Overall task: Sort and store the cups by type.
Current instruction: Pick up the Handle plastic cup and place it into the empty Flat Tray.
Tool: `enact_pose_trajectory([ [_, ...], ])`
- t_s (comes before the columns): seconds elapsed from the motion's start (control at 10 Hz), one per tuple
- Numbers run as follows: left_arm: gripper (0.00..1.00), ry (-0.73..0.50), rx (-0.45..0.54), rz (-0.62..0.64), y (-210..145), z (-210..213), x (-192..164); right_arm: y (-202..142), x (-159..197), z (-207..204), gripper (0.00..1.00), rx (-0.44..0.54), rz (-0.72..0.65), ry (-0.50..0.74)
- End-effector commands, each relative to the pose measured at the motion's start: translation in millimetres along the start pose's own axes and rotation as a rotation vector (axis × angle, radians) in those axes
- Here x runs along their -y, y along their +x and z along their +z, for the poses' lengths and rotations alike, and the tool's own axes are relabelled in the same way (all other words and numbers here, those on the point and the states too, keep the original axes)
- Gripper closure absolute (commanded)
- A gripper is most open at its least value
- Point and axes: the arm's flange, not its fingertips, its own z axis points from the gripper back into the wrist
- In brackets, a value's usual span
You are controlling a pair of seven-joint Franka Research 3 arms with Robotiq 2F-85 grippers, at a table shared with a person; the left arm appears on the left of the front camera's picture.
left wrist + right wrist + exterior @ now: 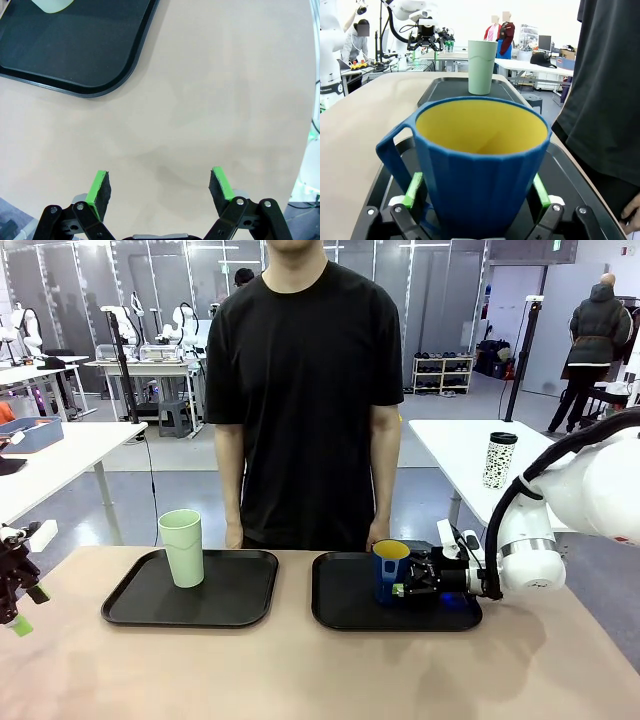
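The dark blue cup with yellow inside stands upright on the right black tray. My right gripper is open, one finger on each side of the cup, green pads just off its wall, its handle to the left in the wrist view. The pale green tumbler stands upright on the left black tray; it also appears far off as the tumbler. My left gripper hangs open at the table's left edge, and as the gripper it is over bare tabletop beside the tray corner.
A person in a black shirt stands at the far edge, one hand just behind the right tray. A white speckled tumbler with a black lid sits on a white table behind. Bare tabletop lies in front of both trays.
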Motion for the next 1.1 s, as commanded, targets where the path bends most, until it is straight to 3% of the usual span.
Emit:
enact_pose_trajectory([
  [0.0, 0.00, 0.012, 0.014, -0.015, -0.5, 0.7, -1.5, 4.1, -7.7, 7.0, 0.00, -0.009, -0.016, 0.007],
  [0.6, 0.00, 0.012, 0.014, -0.015, -0.5, 0.7, -1.5, 12.1, -24.3, 51.1, 0.00, -0.026, -0.029, -0.031],
  [1.0, 0.00, 0.012, 0.014, -0.015, -0.5, 0.7, -1.5, 45.7, -41.2, 92.0, 0.00, -0.207, -0.092, -0.129],
])
